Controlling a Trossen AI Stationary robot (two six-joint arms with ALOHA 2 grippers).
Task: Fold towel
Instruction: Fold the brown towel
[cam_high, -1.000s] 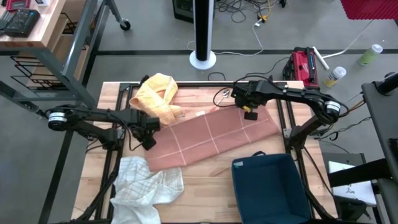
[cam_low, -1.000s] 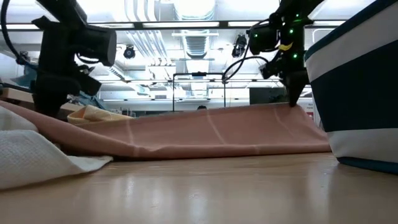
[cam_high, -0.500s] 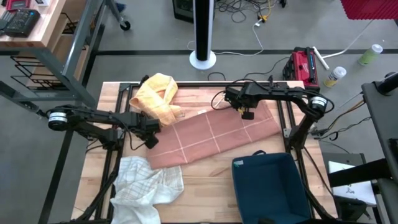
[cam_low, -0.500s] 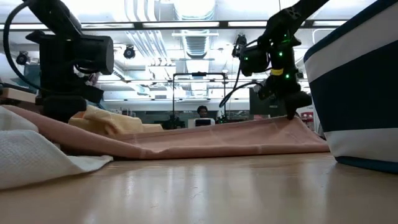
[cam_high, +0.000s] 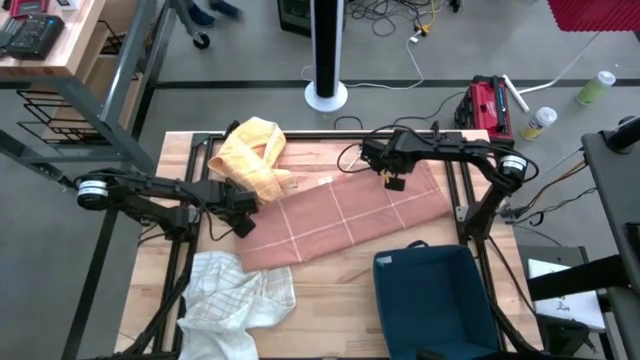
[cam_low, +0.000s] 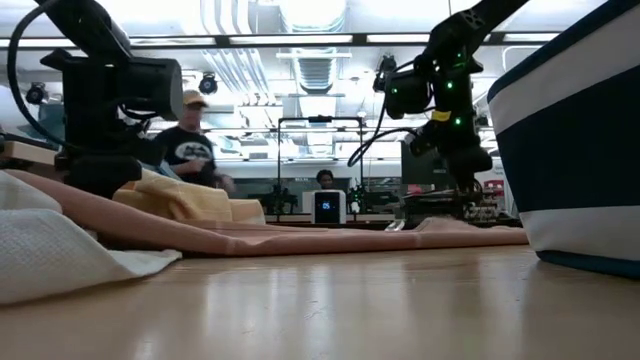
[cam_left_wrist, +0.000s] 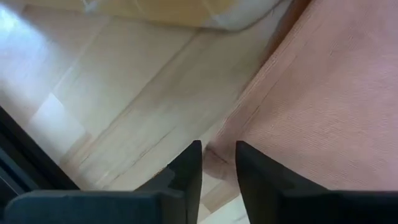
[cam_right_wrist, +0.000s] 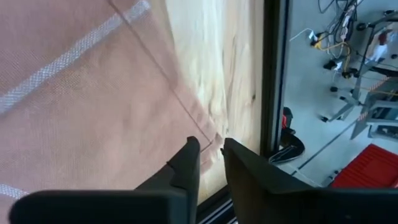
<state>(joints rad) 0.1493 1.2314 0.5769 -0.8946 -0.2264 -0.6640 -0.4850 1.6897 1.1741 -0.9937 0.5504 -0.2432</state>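
The pink towel (cam_high: 345, 218) lies flat; both narrowly parted hands (cam_left_wrist: 217, 163) (cam_right_wrist: 210, 155) hold nothing, so its corners at nine and one o'clock can be snagged.

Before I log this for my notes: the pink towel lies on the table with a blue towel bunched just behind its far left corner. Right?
Not quite: the bunched towel behind the pink towel's far left corner is yellow, not blue, as the high view shows. The pink towel does lie on the table.
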